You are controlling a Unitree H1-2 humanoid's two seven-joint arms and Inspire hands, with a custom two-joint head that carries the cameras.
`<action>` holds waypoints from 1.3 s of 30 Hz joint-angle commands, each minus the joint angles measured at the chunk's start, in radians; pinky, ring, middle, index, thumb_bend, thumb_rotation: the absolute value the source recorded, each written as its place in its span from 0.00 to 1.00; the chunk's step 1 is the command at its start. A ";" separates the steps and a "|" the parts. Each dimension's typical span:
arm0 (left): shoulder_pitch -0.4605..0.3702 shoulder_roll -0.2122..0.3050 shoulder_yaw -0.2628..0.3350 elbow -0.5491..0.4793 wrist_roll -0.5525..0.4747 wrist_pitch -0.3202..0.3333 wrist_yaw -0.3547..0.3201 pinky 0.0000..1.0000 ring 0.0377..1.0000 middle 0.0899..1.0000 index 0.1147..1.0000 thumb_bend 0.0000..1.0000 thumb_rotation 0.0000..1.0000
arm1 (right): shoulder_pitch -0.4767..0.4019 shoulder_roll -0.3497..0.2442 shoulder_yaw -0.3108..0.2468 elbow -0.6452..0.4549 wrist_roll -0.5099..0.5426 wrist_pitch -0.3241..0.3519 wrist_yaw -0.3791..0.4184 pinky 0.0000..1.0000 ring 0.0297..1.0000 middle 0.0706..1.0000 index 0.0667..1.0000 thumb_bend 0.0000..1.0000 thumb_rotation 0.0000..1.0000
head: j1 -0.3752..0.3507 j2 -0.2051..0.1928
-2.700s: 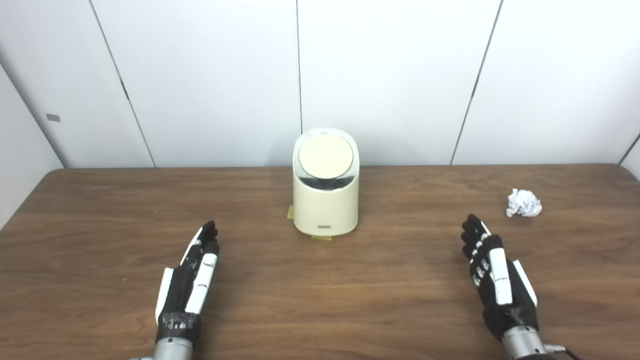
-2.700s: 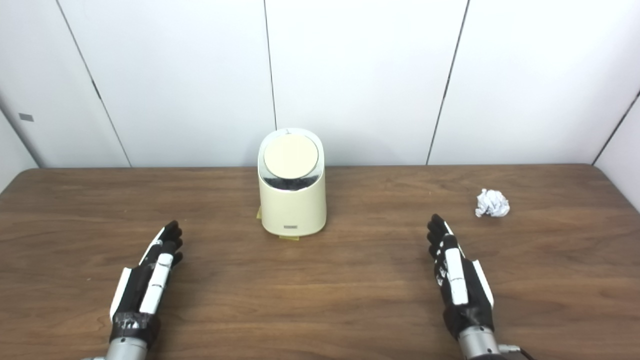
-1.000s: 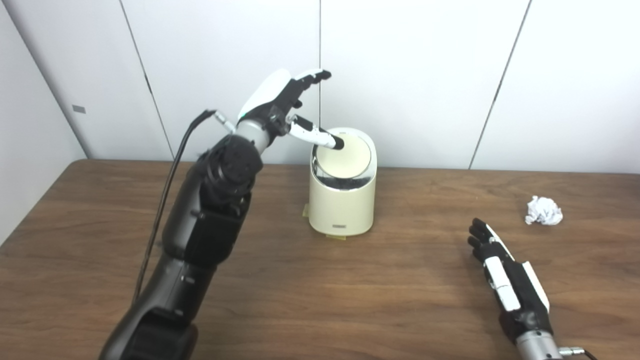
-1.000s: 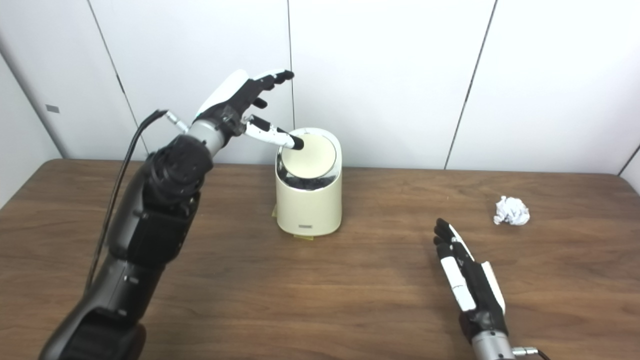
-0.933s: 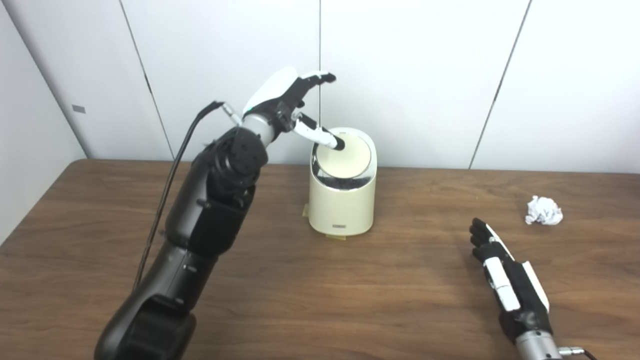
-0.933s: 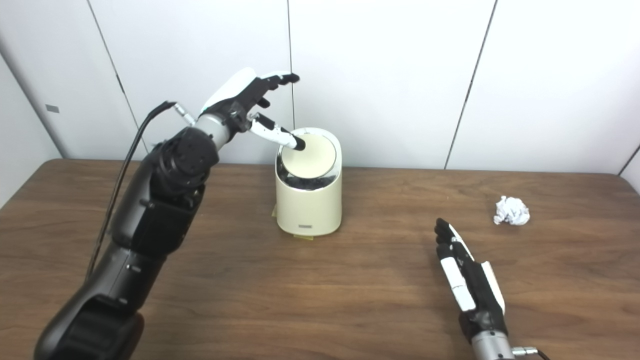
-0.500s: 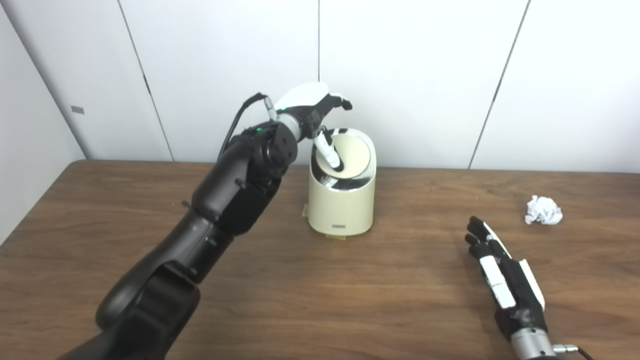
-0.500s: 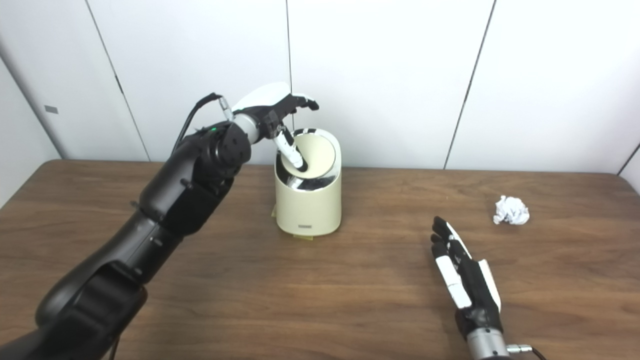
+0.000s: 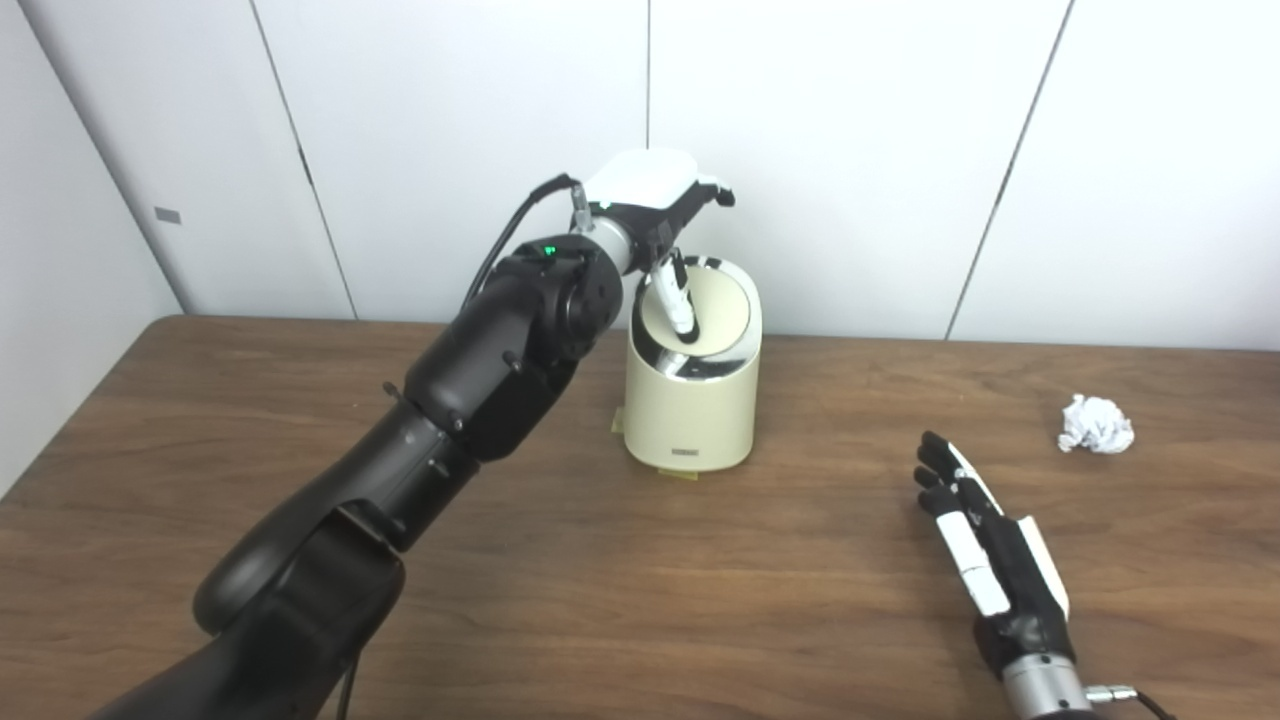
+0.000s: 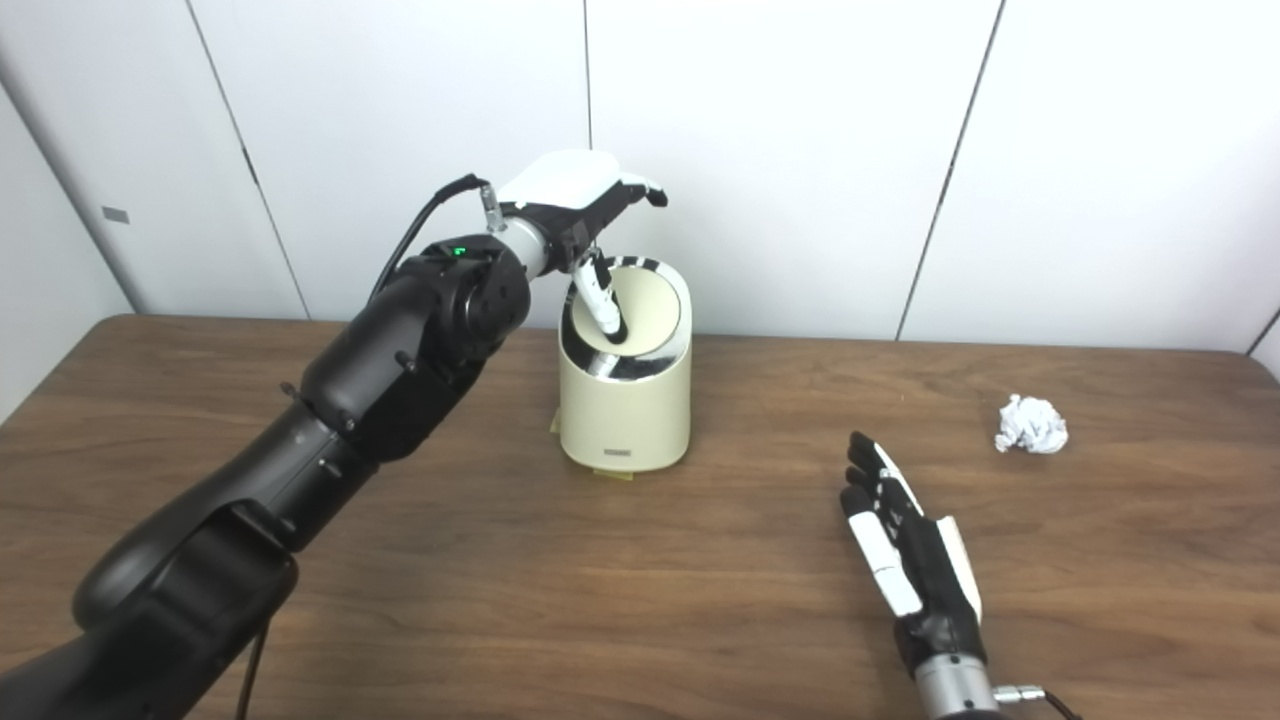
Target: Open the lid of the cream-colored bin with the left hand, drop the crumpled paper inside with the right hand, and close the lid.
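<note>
The cream-colored bin (image 9: 690,410) stands at the middle back of the wooden table (image 9: 600,600). Its round lid (image 9: 712,312) is shut. My left hand (image 9: 655,205) hovers over the bin's top with its fingers apart, and the thumb (image 9: 678,308) presses down on the lid's left part. It holds nothing. The crumpled paper (image 9: 1096,424) lies on the table at the far right. My right hand (image 9: 985,555) rests open near the front right, fingers straight, well short of the paper.
White wall panels stand right behind the table's back edge. A small yellow tape strip (image 9: 682,474) shows under the bin's front. My left arm (image 9: 440,430) stretches across the table's left half.
My left hand has risen from the table to the bin, then turned over its top, and its thumb has come down on the lid's left part. The right hand shifted slightly left. The camera moved.
</note>
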 commanded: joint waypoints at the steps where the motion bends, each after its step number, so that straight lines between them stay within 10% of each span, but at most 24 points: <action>1: 0.007 0.023 -0.024 -0.006 0.048 -0.049 0.055 0.90 0.90 0.90 0.90 0.90 0.02 | -0.017 0.013 0.002 -0.003 0.029 -0.042 0.005 0.93 0.92 0.93 0.92 0.69 0.80 | 0.002 0.001; 18: 0.103 0.082 -0.114 -0.036 0.178 -0.148 0.047 0.93 0.94 0.92 0.92 0.92 0.08 | -0.029 0.021 -0.010 0.013 0.045 -0.073 -0.003 0.95 0.92 0.93 0.92 0.79 0.75 | -0.003 0.001; 31: 0.137 0.069 0.273 -0.299 -0.170 0.025 -0.068 0.80 0.87 0.84 0.83 0.80 0.01 | -0.037 0.009 -0.015 0.024 0.036 -0.066 -0.005 0.95 0.93 0.93 0.92 0.80 0.76 | 0.003 -0.003; 39: 0.276 0.037 0.464 -0.460 -0.307 0.076 0.043 0.73 0.83 0.83 0.88 0.61 0.14 | -0.033 0.002 -0.015 0.022 0.023 -0.060 -0.005 0.95 0.93 0.93 0.91 0.80 0.76 | -0.008 -0.010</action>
